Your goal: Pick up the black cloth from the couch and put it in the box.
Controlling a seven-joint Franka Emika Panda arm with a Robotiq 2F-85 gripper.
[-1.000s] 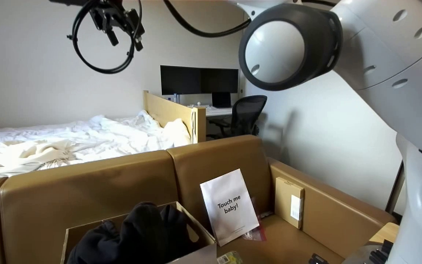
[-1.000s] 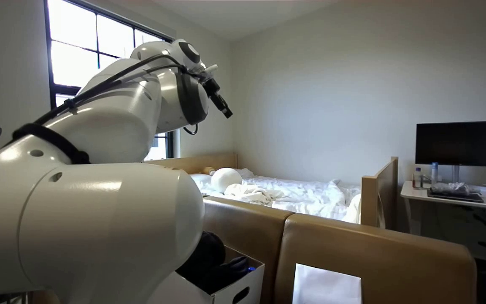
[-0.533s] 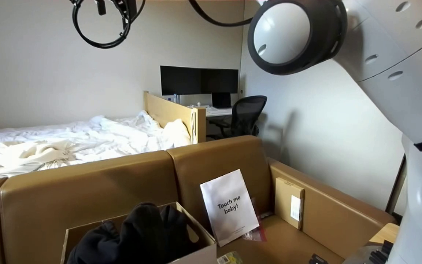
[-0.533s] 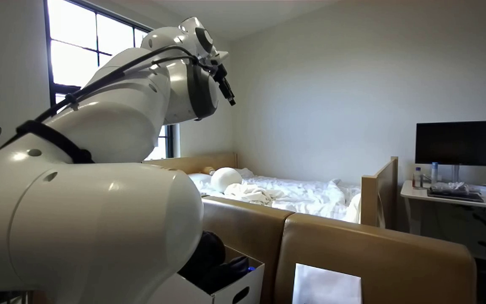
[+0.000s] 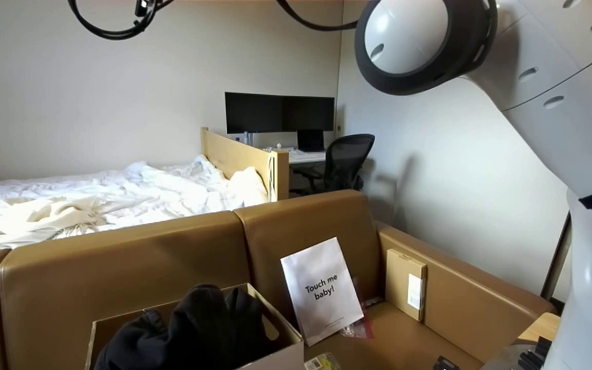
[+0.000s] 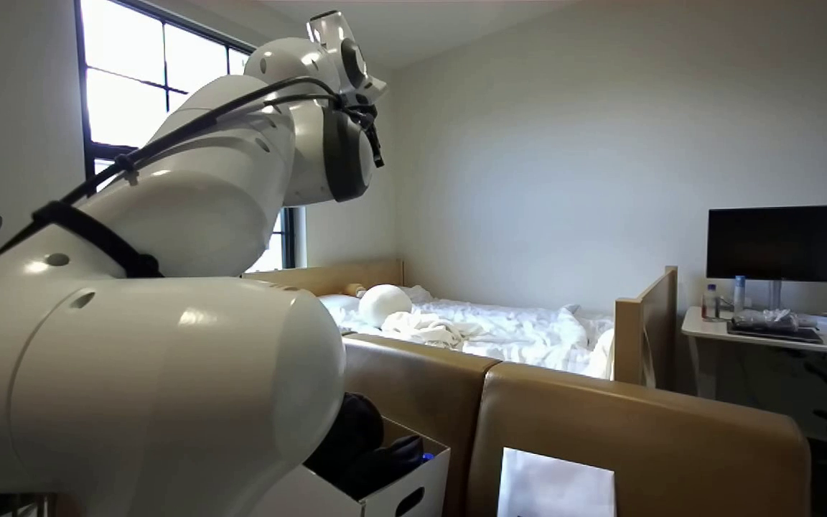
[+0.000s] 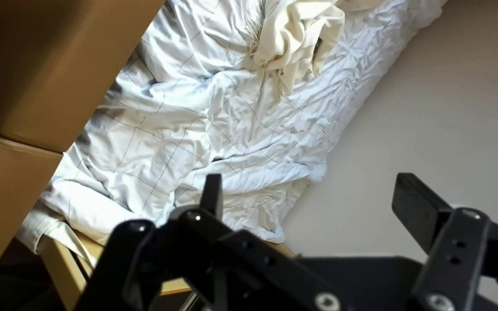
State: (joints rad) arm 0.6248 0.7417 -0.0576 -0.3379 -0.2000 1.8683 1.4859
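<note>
The black cloth (image 5: 193,329) lies bunched inside the open box (image 5: 280,358) on the brown couch (image 5: 121,262), with part of it rising above the rim. In an exterior view the cloth (image 6: 349,438) and box (image 6: 417,477) are partly hidden behind the arm. My gripper (image 7: 308,183) is open and empty in the wrist view, its fingers wide apart. In an exterior view the gripper (image 6: 379,161) is high up, well above the couch and box. Elsewhere only its cable loop shows, at the top edge. The wrist view shows neither cloth nor box.
A white printed sheet (image 5: 324,293) leans on the couch back beside the box. A flat cardboard package (image 5: 405,284) leans against the armrest. A bed (image 5: 142,190) with white bedding stands behind the couch. A desk with monitors (image 5: 279,112) and a chair (image 5: 348,159) are farther back.
The arm and gripper have moved upward, and the gripper has left the top of an exterior view. The cloth and the box have not moved.
</note>
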